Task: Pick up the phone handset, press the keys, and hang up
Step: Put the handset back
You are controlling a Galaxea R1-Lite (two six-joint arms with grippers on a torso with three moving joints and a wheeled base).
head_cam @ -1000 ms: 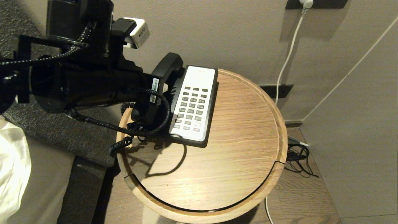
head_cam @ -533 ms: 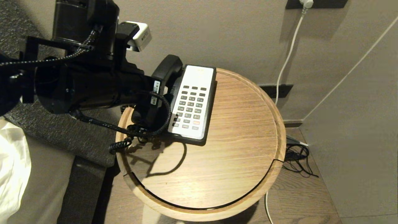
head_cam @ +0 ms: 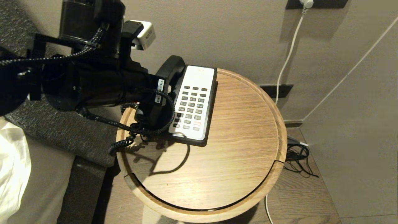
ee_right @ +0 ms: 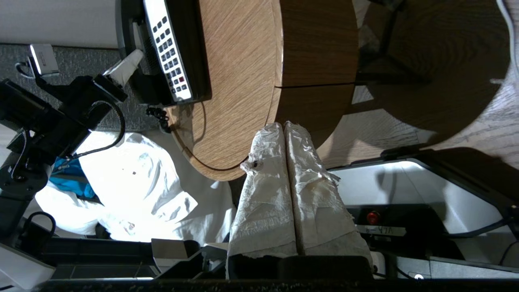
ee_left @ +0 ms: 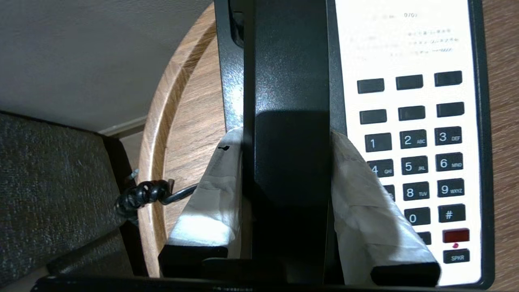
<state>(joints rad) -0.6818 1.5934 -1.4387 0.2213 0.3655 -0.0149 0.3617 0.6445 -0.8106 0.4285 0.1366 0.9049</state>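
The black phone handset (head_cam: 171, 66) lies in its cradle on the left side of the black-and-white phone base (head_cam: 200, 74), on the round wooden table (head_cam: 233, 155). My left gripper (head_cam: 155, 107) reaches in from the left. In the left wrist view the left gripper (ee_left: 286, 136) has its white-wrapped fingers (ee_left: 219, 170) pressed against both sides of the handset (ee_left: 290, 77). The dark grey keys (head_cam: 192, 107) lie beside it, uncovered, and also show in the left wrist view (ee_left: 421, 162). The coiled cord (head_cam: 119, 146) hangs off the table's left edge. My right gripper (ee_right: 284, 125) is shut and empty, low beside the table.
A grey upholstered seat (head_cam: 62, 133) with white cloth (head_cam: 12, 161) lies left of the table. The wall is close behind the phone. A white cable (head_cam: 289, 53) runs down the wall, and black cables (head_cam: 298, 158) lie on the floor at the right.
My left arm has shifted slightly to the right and further over the handset. The phone base has barely moved.
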